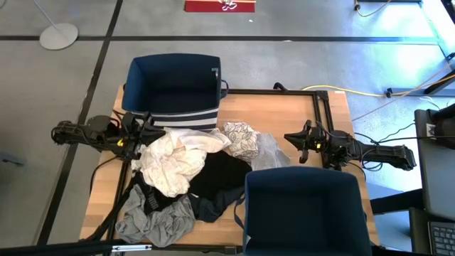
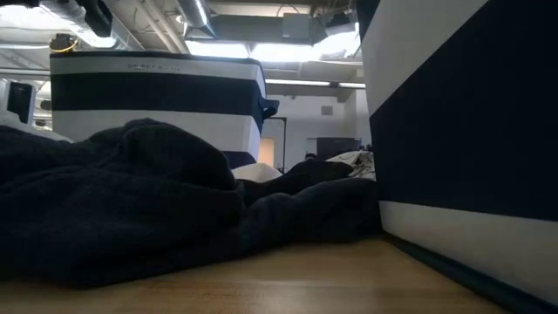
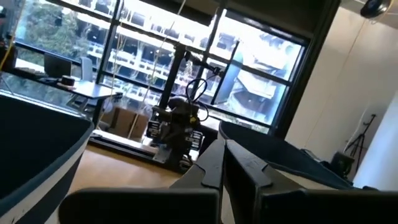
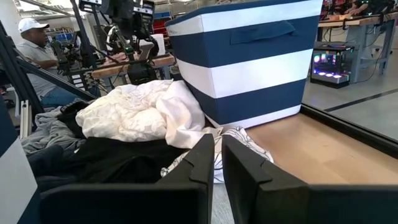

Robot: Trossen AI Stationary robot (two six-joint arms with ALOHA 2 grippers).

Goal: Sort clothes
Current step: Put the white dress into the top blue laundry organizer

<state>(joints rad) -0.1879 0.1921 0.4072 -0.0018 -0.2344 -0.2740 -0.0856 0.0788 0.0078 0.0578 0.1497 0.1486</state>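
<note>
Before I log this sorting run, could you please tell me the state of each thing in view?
left gripper: shut, empty, beside the pile
right gripper: shut, empty, beside the pile
far bin: upright, no clothes visible inside
near bin: upright, no clothes visible inside
clothes: unsorted, heaped on the table between the bins

Near navy bin (image 1: 302, 213) cut off by the high view's bottom edge, black garment (image 1: 220, 178) partly buried under the cream garment (image 1: 174, 160), grey garment (image 1: 156, 222) near the table edge, seated person (image 4: 37, 53) cropped at the right wrist view's side.
</note>
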